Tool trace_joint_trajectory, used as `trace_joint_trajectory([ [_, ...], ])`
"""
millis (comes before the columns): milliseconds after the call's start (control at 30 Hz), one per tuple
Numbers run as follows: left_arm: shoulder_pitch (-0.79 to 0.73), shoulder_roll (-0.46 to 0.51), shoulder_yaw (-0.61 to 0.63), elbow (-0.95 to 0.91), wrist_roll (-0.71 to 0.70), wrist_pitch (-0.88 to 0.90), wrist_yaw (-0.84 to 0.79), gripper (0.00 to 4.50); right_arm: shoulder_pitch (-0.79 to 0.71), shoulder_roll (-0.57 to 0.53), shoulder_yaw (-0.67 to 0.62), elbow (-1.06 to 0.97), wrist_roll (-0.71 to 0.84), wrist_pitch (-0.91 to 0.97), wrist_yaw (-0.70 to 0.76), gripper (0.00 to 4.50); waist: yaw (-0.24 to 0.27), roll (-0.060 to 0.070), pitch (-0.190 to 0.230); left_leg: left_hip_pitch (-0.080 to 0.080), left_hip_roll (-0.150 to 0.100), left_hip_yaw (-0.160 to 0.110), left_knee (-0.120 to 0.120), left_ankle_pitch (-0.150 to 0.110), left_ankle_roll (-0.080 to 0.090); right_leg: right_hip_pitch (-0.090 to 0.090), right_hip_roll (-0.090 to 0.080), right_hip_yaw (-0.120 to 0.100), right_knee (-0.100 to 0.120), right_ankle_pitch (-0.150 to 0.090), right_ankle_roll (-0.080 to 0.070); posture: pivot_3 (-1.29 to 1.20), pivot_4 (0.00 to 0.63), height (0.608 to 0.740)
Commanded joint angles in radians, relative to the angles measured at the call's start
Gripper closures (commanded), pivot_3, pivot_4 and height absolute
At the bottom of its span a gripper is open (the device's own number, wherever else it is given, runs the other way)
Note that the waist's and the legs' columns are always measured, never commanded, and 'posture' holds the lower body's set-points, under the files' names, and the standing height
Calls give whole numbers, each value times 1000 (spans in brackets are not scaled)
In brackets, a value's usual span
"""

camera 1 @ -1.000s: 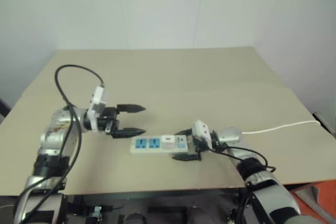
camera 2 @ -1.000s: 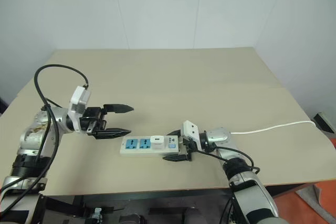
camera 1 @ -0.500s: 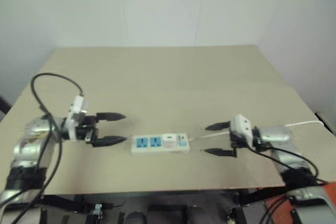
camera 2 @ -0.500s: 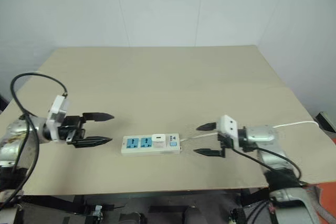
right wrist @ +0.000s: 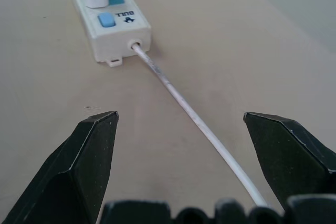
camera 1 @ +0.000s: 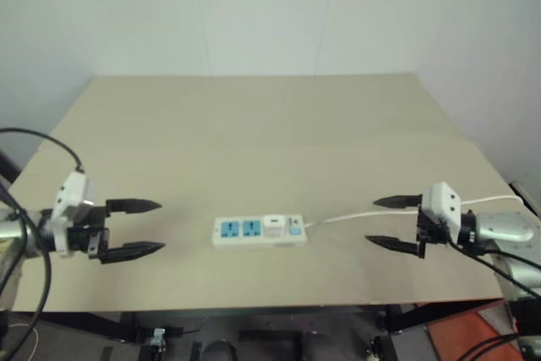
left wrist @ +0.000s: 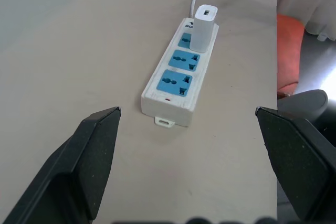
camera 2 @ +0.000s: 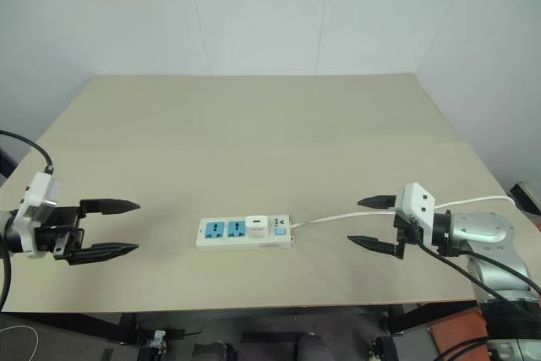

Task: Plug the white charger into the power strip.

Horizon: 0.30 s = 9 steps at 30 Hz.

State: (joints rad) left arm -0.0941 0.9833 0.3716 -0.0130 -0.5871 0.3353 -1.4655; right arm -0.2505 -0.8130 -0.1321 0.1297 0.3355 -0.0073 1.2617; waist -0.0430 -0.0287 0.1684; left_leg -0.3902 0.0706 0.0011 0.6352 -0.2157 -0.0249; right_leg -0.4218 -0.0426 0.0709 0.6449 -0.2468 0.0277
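Observation:
The power strip (camera 2: pixel 245 232) lies flat near the table's front edge, about midway across. The white charger (camera 2: pixel 254 226) stands plugged into its rightmost socket, beside the small switch; two blue sockets to its left are free. In the left wrist view the charger (left wrist: pixel 202 28) stands upright on the strip (left wrist: pixel 181 74). My left gripper (camera 2: pixel 112 227) hovers open far to the strip's left, holding nothing. Open and holding nothing too, my right gripper (camera 2: pixel 372 221) hangs well to the strip's right, over the thin white cord (camera 2: pixel 338 217), fingers pointing back toward the strip.
The beige table (camera 2: pixel 270 133) carries only the strip and its cord, which runs off toward the right edge (camera 2: pixel 482 201). White walls stand behind. An orange object (left wrist: pixel 287 51) sits below the table's right side.
Both arms have drawn away from the strip: the left gripper moved left, the right gripper moved right from the strip's switch end. Charger and strip stayed in place.

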Motion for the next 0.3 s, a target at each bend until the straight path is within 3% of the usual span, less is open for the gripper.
trace_joint_trajectory([
  [33,-8,-10,4,-40,-9,2,39,0,-3,-29,7,-14,-57,-52,-24,27,0,0,0,0,0,0,0,0,0,0,0,0,0,0,0,0,150,740],
  [300,-35,-18,-18,-18,-8,-8,51,0,-31,-21,22,9,-72,-82,-41,27,-1,0,0,-1,0,0,0,0,0,0,0,0,0,0,0,0,150,740],
])
